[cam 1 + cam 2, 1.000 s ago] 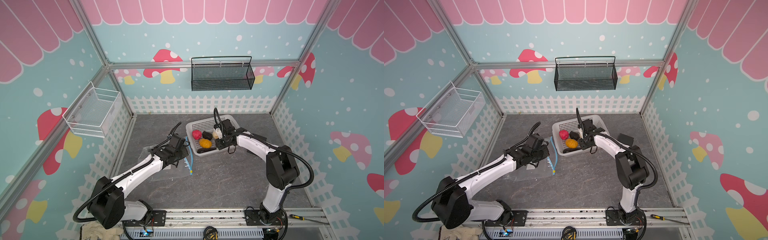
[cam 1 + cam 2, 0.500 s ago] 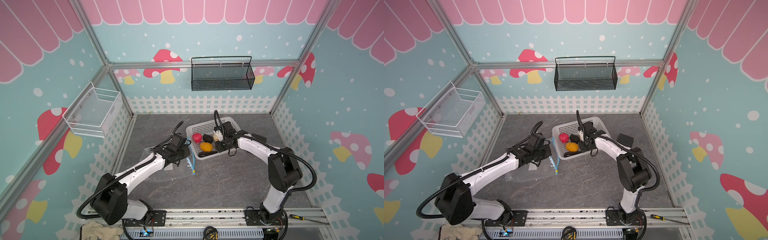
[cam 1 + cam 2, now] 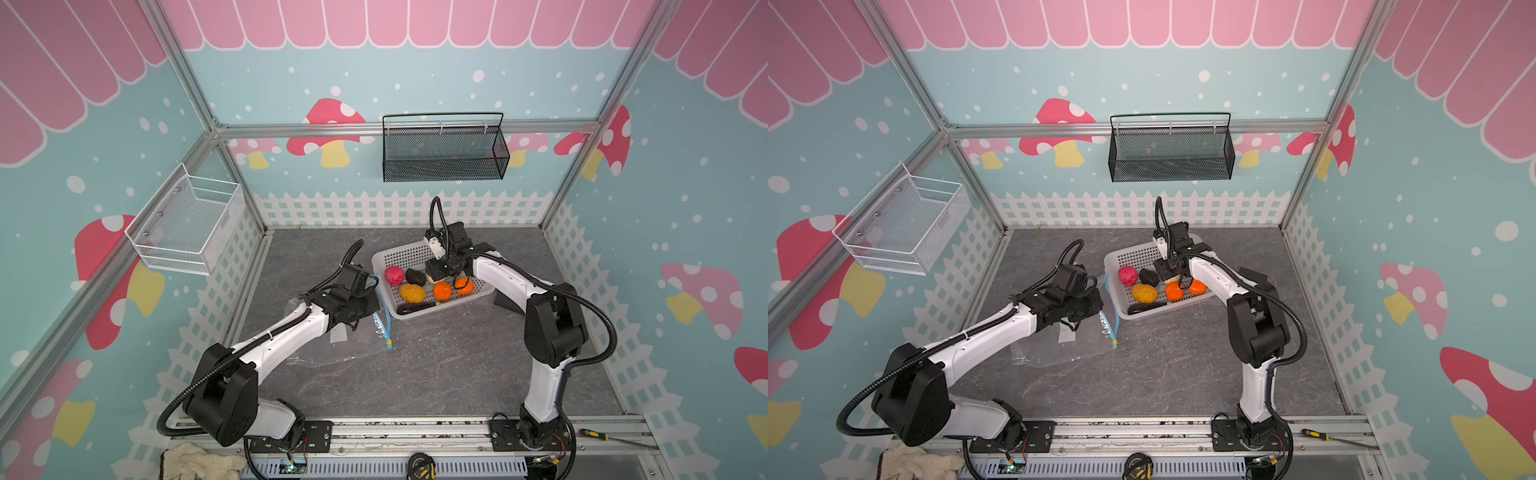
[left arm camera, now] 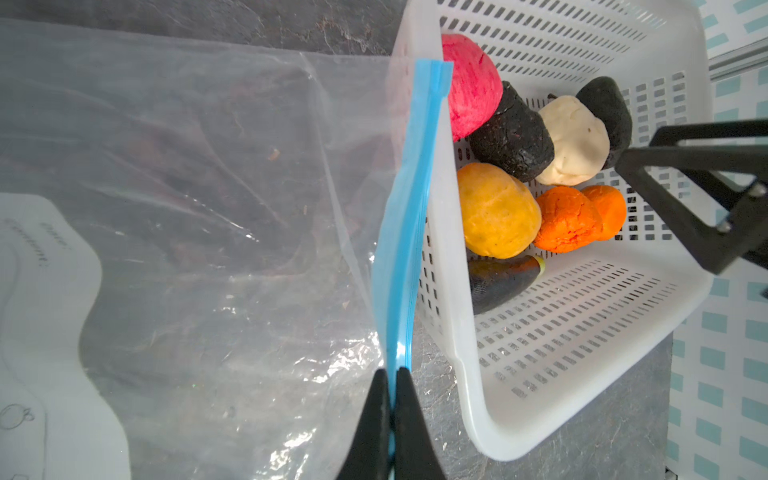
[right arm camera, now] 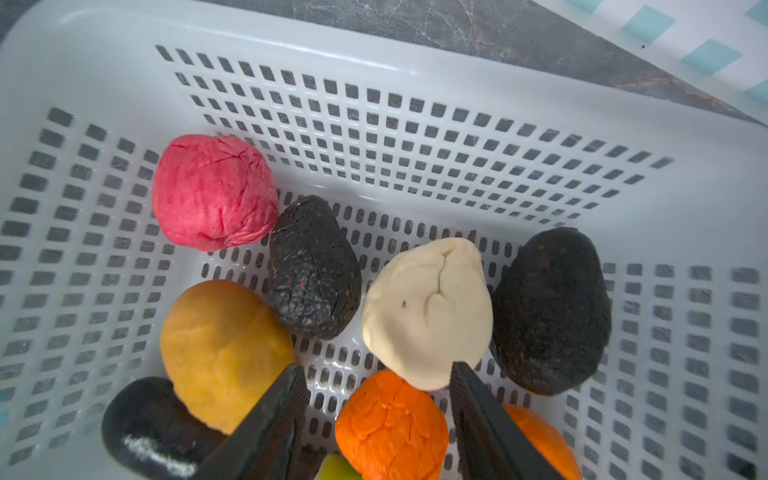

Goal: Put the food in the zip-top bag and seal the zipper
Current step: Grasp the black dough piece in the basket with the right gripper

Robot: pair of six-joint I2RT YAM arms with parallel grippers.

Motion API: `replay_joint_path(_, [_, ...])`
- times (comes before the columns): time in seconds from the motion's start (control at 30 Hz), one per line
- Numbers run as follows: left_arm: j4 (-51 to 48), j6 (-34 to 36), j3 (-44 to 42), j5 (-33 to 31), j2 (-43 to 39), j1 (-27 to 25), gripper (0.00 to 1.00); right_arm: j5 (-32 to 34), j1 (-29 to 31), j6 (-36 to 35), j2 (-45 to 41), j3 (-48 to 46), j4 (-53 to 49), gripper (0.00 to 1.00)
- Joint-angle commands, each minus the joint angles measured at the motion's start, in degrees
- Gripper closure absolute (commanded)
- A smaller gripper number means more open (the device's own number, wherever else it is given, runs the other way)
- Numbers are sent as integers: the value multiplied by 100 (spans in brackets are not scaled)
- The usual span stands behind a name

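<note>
My left fingers, pinched shut on the thin light-blue zipper, anchor the clear crinkly zip-top bag beside the white perforated plastic basket just beyond them, where my right fingers hang parted over a bright orange toy food lump.

The clear, crinkly, white-labelled zip-top bag lies on the bench left of centre, its light-blue zipper strip raised against the white perforated basket's outer wall. In that basket sit the toy foods: one pink-red lump, two black lumps, one cream lump, one yellow-orange lump, two bright orange lumps, and a long dark green-tipped piece.
</note>
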Motion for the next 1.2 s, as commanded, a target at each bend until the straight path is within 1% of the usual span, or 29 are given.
replay_joint_path(0.0, [95,127,177,213,-3,52,100,-475,5,-296,287,379,-177,39])
replay_joint_path(0.07, [89,159,141,255,-49,94,100,-751,11,-346,468,615,-283,39])
replay_joint_path(0.17, [75,167,79,245,-137,140,100,-973,25,-362,652,782,-312,39])
replay_joint_path(0.33, [80,158,65,318,-215,150,100,-987,67,-386,1022,1044,-483,42])
replay_joint_path(0.53, [71,183,60,346,-308,150,100,-1027,130,-368,1274,1179,-664,40])
replay_joint_path(0.63, [71,196,48,348,-320,150,100,-914,178,-375,1448,1307,-872,37])
replay_joint_path(0.67, [64,197,38,348,-316,150,100,-873,196,-376,1514,1370,-956,35])
replay_joint_path(0.73, [71,208,48,348,-302,149,100,-823,223,-365,1618,1430,-1026,28])
replay_joint_path(0.8, [75,210,63,361,-298,150,100,-762,243,-336,1695,1489,-1061,26])
replay_joint_path(0.9, [67,217,66,375,-316,150,100,-685,245,-258,1719,1562,-1049,27])
replay_joint_path(1.17, [67,198,39,375,-405,162,100,-570,247,-119,1799,1662,-1002,36])
